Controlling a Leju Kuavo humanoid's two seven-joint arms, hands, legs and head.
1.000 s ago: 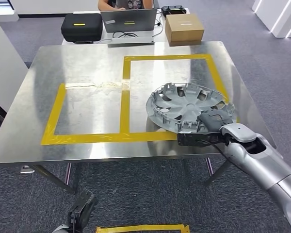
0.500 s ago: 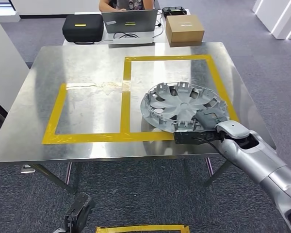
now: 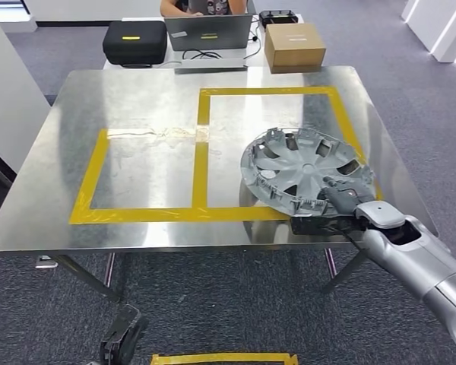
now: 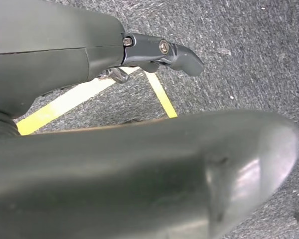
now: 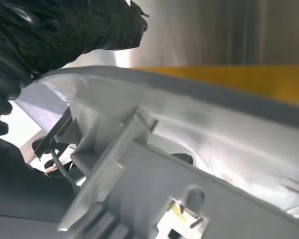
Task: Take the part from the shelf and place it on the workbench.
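Grey plastic wheel cover (image 3: 306,169), hollow ribbed side up, gripped at its near rim by right hand (image 3: 336,205); far edge tilted slightly upward, over the steel workbench (image 3: 145,91) inside the right-hand yellow tape rectangle (image 3: 329,99). Contact with the bench surface cannot be told. Dark thumb (image 3: 343,187) on top of rim, fingers (image 3: 315,224) underneath. Seen up close from right wrist: rim and clip tabs of the cover (image 5: 178,164) just beyond black ribbed hand (image 5: 46,35), yellow tape strip (image 5: 234,79) behind. Second taped rectangle (image 3: 93,171) further left of the hand. Left hand (image 3: 121,337) low by the carpet, well apart from the part, fingers apart, holding nothing; floor tape (image 4: 80,97) beneath it. Beyond the bench: black case (image 3: 135,41), laptop (image 3: 210,32), cardboard box (image 3: 294,46), seated person (image 3: 205,6).
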